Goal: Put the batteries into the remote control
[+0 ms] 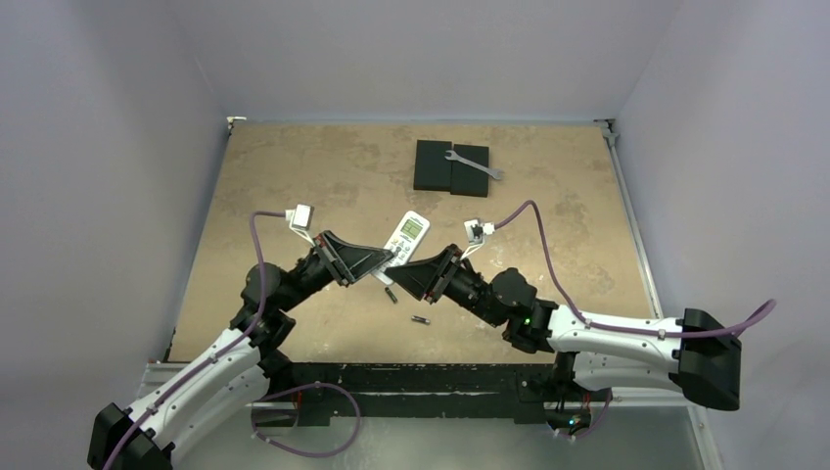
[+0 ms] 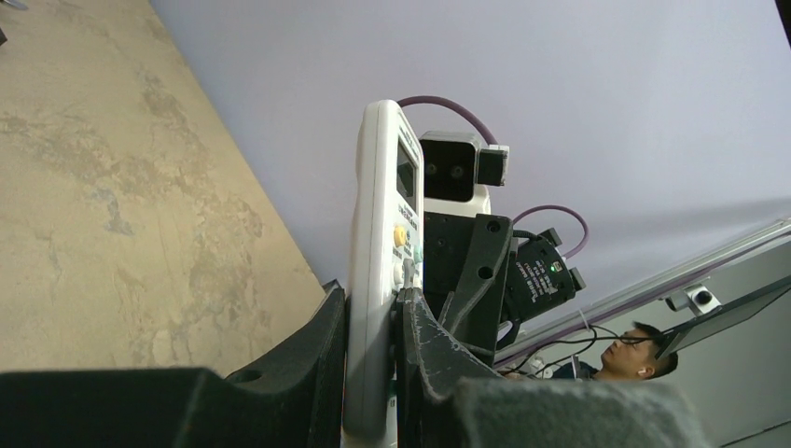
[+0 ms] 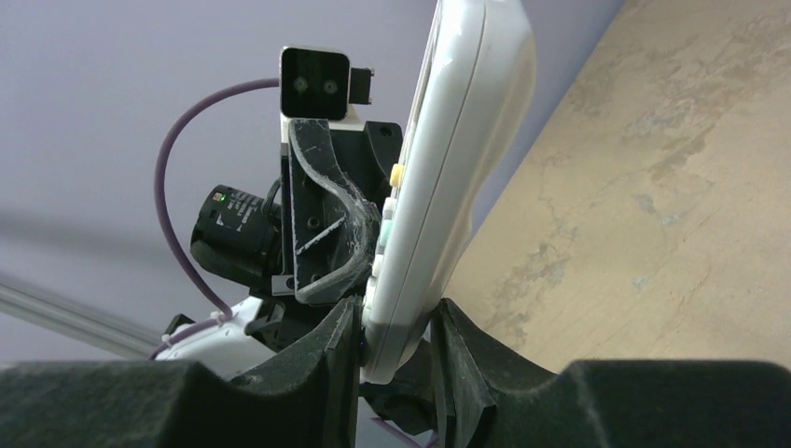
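Note:
The white remote control is held off the table between both arms, its buttons and green patch facing up in the top view. My left gripper is shut on its lower part; in the left wrist view the remote stands edge-on between the jaws. My right gripper is shut on the same end from the other side; the remote sits between its jaws. Two dark batteries lie on the table just below the grippers, one nearer them, one closer to the bases.
Two flat black blocks lie side by side at the back of the tan table, with a silver wrench across them. Grey walls stand on three sides. The arm bases sit on the dark rail at the near edge.

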`<state>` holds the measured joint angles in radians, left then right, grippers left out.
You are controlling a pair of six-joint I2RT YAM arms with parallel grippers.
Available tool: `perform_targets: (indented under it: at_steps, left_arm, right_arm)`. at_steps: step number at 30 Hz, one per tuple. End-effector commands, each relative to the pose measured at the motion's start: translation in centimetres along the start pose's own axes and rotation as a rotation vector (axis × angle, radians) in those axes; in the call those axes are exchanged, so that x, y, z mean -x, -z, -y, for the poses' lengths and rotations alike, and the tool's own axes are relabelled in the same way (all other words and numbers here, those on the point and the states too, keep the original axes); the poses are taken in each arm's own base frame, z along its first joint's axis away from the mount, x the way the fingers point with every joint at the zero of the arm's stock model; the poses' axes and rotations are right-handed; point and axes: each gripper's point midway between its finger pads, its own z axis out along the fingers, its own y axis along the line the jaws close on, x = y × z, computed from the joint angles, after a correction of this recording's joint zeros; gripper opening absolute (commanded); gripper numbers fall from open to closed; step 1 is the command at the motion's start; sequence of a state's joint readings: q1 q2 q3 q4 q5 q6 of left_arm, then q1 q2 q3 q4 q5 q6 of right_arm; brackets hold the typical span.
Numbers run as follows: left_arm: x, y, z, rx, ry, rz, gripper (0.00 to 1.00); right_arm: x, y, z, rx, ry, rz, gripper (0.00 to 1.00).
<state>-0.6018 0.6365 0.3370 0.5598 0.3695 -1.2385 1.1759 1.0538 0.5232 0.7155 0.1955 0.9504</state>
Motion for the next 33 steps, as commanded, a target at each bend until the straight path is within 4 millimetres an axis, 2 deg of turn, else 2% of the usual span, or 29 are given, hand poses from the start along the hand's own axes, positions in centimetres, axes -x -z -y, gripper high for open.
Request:
perform_targets:
  at_steps: [1,2,3,7,12,14,19,24,26,33]
  left_arm:
    - [0.0,0.2,0.9,-0.046,0.006,-0.002,0.00]
    - [-0.1,0.2,0.8,-0.041,0.008,-0.003,0.00]
    - [-0.1,0.2,0.7,-0.035,0.010,-0.003,0.00]
    - [-0.2,0.1,0.1,-0.003,0.013,-0.014,0.00]
    - [-0.3,0.0,-0.5,0.038,0.000,-0.024,0.21]
    - [-0.2,0.0,-0.6,0.052,-0.011,-0.027,0.36]
    - [0.3,-0.2,-0.7,0.100,-0.058,-0.031,0.60]
    - [0.9,-0.3,-0.6,0.149,-0.105,-0.033,0.73]
    - [1.1,-0.3,-0.5,0.170,-0.124,-0.038,0.75]
    - [1.3,-0.2,-0.5,0.241,-0.175,-0.087,0.82]
  right_arm:
    - [1.6,-0.3,-1.1,0.020,0.018,0.056,0.12]
    - [1.6,-0.3,-1.1,0.016,0.027,0.054,0.03]
    - [1.6,-0.4,-1.0,0.009,0.038,0.050,0.00]
    - [1.8,-0.3,-0.6,-0.026,0.087,0.041,0.00]
    - [2.2,0.2,0.0,-0.074,0.156,0.032,0.00]
    - [2.2,0.5,0.4,-0.098,0.194,0.020,0.00]
    - [2.0,1.1,2.4,-0.204,0.310,-0.038,0.00]
    - [2.8,1.6,3.2,-0.271,0.429,-0.062,0.00]
    - [3.5,2.0,4.6,-0.350,0.526,-0.074,0.00]
    - [4.8,3.0,7.3,-0.513,0.790,-0.154,0.00]
